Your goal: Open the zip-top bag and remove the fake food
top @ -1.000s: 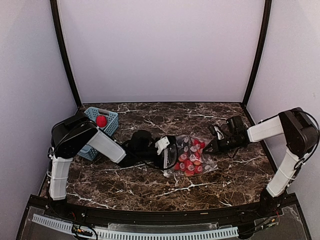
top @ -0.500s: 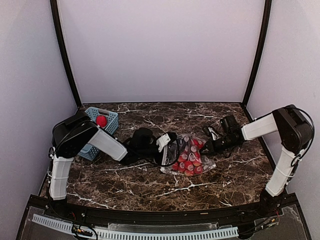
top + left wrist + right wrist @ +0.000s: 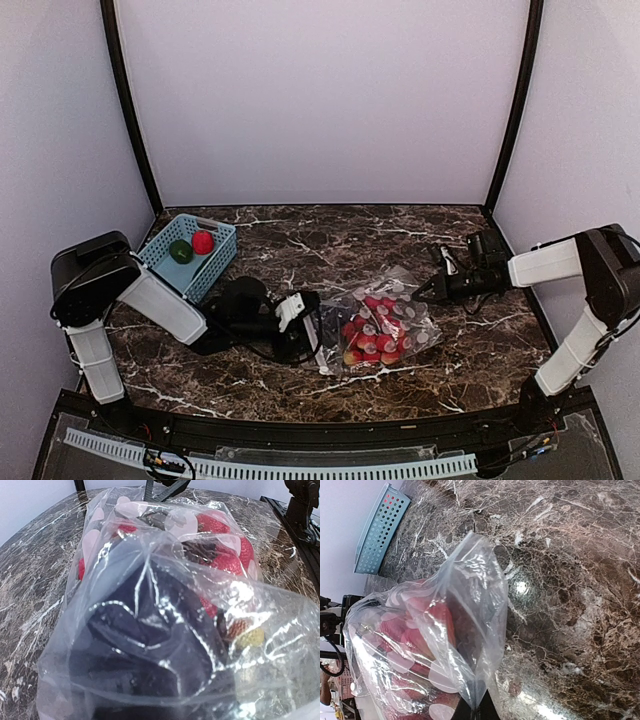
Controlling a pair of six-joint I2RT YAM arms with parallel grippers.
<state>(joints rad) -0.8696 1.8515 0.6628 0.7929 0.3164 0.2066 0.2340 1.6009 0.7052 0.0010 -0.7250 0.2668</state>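
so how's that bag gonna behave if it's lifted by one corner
Probably floppy: the bag is thin, creased film draped over the toy food. Lifted, the pieces would likely slide to the low end. Its glossy surface may slip from a pinch.

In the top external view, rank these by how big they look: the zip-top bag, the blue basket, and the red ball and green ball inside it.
1. zip-top bag, largest
2. blue basket, somewhat smaller
3. red ball and green ball: smallest, too alike to rank

One zip-top bag point(image 3: 385, 320); one blue basket point(image 3: 218, 265); in basket one red ball point(image 3: 203, 242), one green ball point(image 3: 180, 251); bagged fake food point(image 3: 375, 335) uncountable.
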